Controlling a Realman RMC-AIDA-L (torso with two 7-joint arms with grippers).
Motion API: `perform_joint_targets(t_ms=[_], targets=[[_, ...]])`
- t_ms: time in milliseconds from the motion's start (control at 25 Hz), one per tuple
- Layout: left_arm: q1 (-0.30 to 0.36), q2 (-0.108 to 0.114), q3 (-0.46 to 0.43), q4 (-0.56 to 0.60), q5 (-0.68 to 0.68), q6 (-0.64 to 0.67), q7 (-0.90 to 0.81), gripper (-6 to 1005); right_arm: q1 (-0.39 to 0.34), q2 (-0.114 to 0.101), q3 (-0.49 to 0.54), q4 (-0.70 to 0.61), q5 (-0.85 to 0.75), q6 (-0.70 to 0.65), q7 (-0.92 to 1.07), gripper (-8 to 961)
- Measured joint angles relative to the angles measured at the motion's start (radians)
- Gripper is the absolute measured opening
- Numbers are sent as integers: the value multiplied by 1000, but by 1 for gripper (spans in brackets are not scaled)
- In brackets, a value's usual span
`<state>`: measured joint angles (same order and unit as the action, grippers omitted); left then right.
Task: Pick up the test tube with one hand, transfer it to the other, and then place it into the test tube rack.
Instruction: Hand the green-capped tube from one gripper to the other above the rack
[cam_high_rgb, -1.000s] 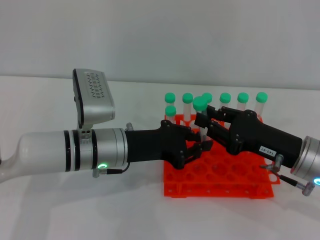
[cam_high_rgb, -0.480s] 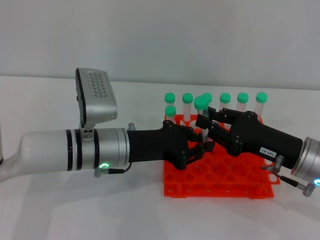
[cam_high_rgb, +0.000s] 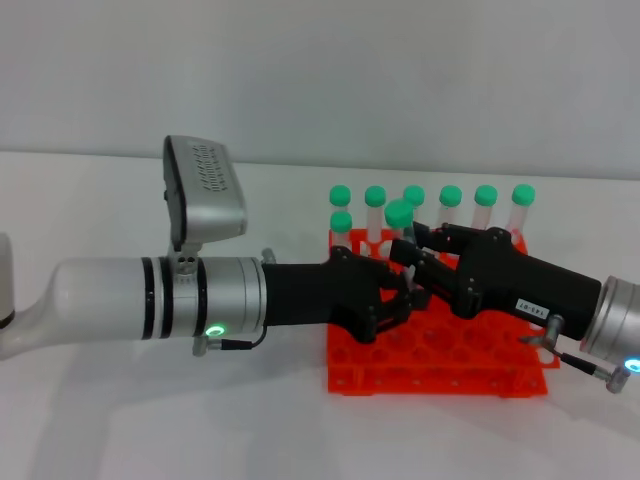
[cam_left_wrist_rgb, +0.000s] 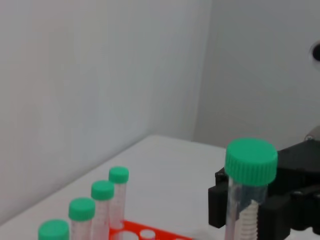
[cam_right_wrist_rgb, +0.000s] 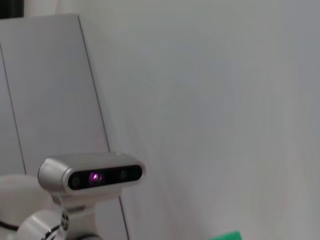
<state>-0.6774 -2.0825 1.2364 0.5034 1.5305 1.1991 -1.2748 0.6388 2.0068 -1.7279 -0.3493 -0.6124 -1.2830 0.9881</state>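
The light, stiff, slick tube (cam_high_rgb: 402, 232) suits a mid-body hold; right gripper (cam_high_rgb: 413, 262) jaws clamp it, left gripper (cam_high_rgb: 402, 298) jaws hard to tell.

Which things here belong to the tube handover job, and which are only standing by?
In the job: test tube between both claws; left claw; right claw; test tube rack.
Standing by: seven other capped tubes in the rack's far rows; white table.

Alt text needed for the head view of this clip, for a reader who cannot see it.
Two black grippers meet over the orange-red test tube rack, the left gripper and the right gripper both at an upright green-capped test tube. Seven more green-capped tubes stand along the rack's far side.
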Motion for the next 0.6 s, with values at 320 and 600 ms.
perform_joint_targets(t_ms=[320,600], targets=[[-6,2,51,10,4,-40,-39,196,14,0,4,-1,-35,30,-5,246],[-7,2,52,10,5,-49,-49,196,15,-2,4,-11,-35,51,-13,240]])
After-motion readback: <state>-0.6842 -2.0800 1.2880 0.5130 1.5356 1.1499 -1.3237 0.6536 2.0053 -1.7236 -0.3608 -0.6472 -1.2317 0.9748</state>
